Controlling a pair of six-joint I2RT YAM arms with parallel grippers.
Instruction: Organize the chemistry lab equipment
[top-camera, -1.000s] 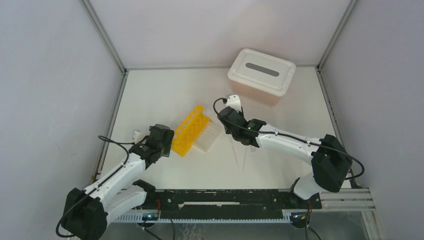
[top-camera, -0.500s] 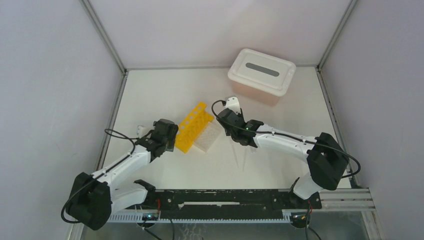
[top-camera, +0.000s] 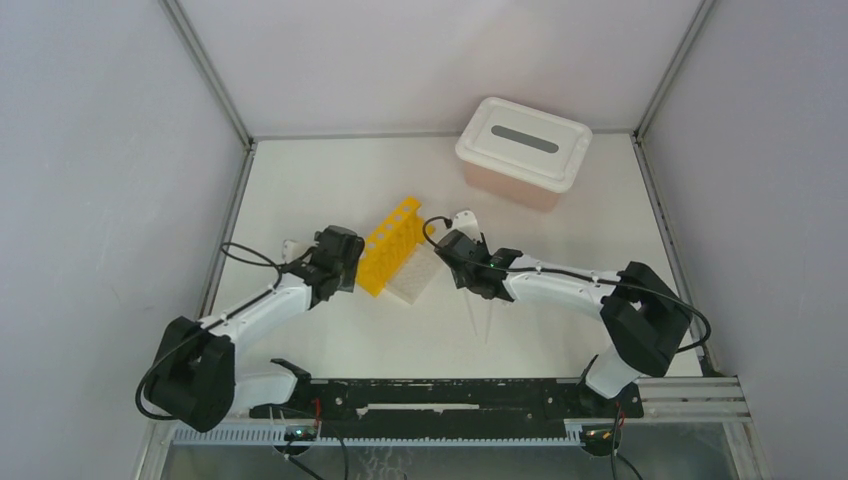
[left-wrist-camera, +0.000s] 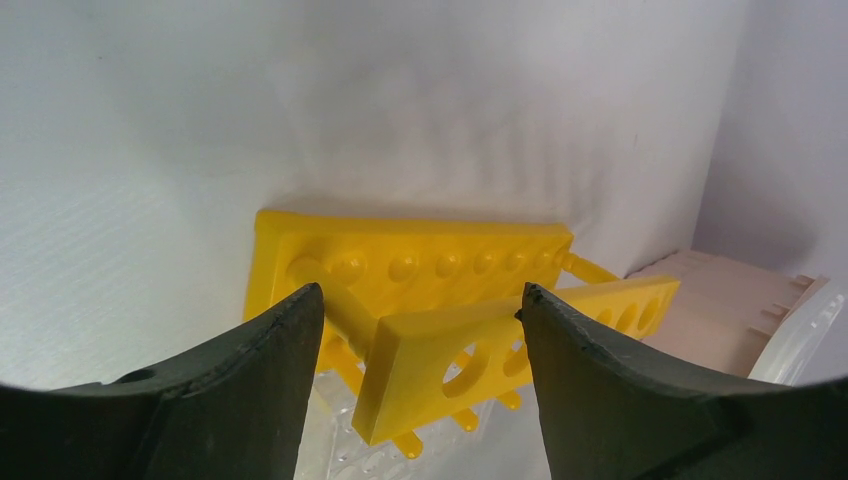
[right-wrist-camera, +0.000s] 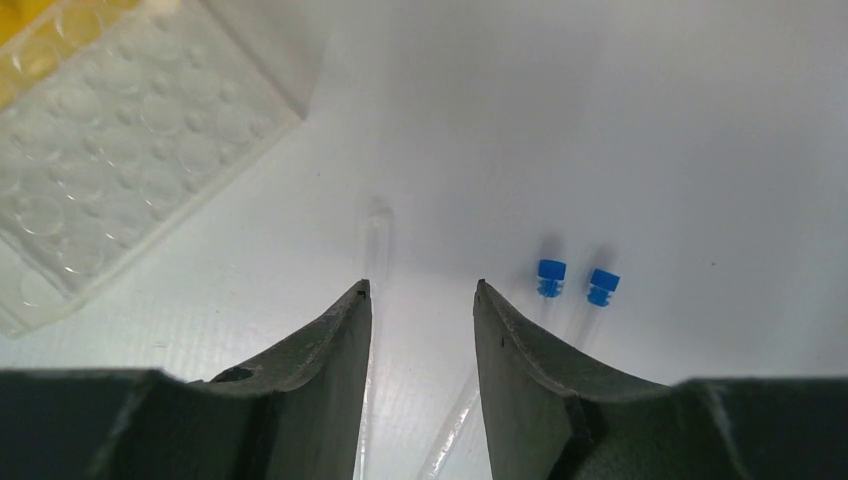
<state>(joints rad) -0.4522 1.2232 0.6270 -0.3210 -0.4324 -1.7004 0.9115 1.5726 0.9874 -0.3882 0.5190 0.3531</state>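
Observation:
The yellow tube rack (top-camera: 392, 245) lies tilted on the table, with the clear grid rack (top-camera: 417, 275) against its right side. My left gripper (left-wrist-camera: 420, 300) is open, and the near end of the yellow rack (left-wrist-camera: 450, 345) sits between its fingers. The right fingertip (left-wrist-camera: 535, 310) meets the edge of the rack's top plate. My right gripper (right-wrist-camera: 420, 290) is open just above the table and holds nothing. A thin clear dropper (right-wrist-camera: 377, 240) lies by its left finger. Two blue-capped tubes (right-wrist-camera: 575, 282) lie to its right. The grid rack (right-wrist-camera: 110, 160) is at the upper left.
The pink tub with its white slotted lid (top-camera: 523, 150) stands at the back right. Two droppers (top-camera: 478, 315) lie on the table near the right forearm. Grey walls close in the left, back and right sides.
My left arm has reached forward so its open fingers now straddle the yellow rack's near end, and the rack has shifted slightly away. My right gripper has drifted a little lower and nearer.

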